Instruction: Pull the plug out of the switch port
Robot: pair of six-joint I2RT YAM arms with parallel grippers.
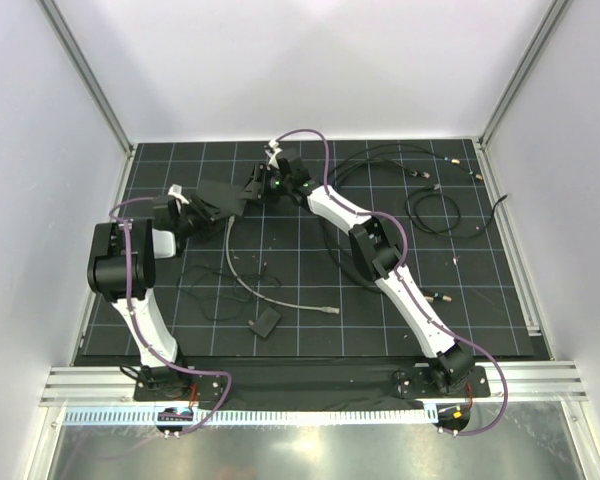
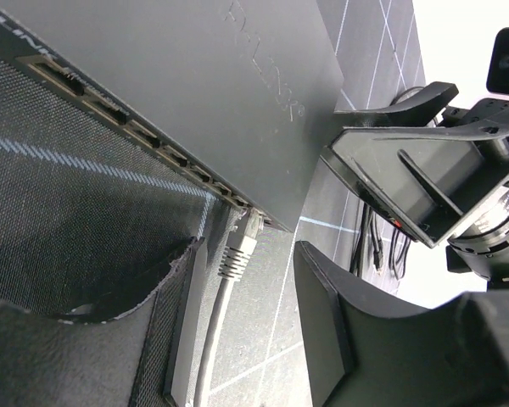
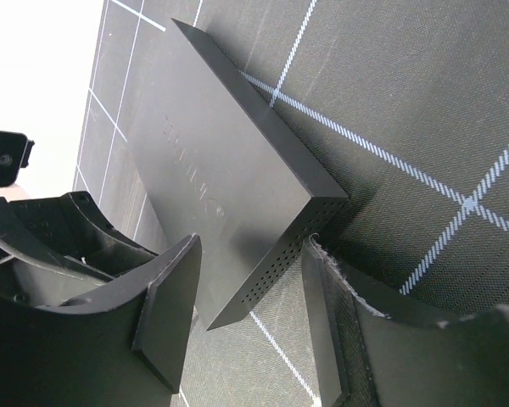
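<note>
upper centre of the top view: switch (image 1: 223, 196) lies flat on the table (image 1: 460, 320), with the plug (image 2: 240, 244) seated in its end port and the grey cable (image 2: 212, 339) trailing down-frame. left pincer (image 2: 253, 254) is released, jaws either side of the plug, not touching. right pincer (image 3: 250, 254) straddles the switch's vented end; cannot tell whether it is clamped. risks: a weak hold there lets the switch drag along with the plug; left pincer nips the cable instead and slips.

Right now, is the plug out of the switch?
No: the left wrist view shows the grey plug seated in the port edge of the switch.
</note>
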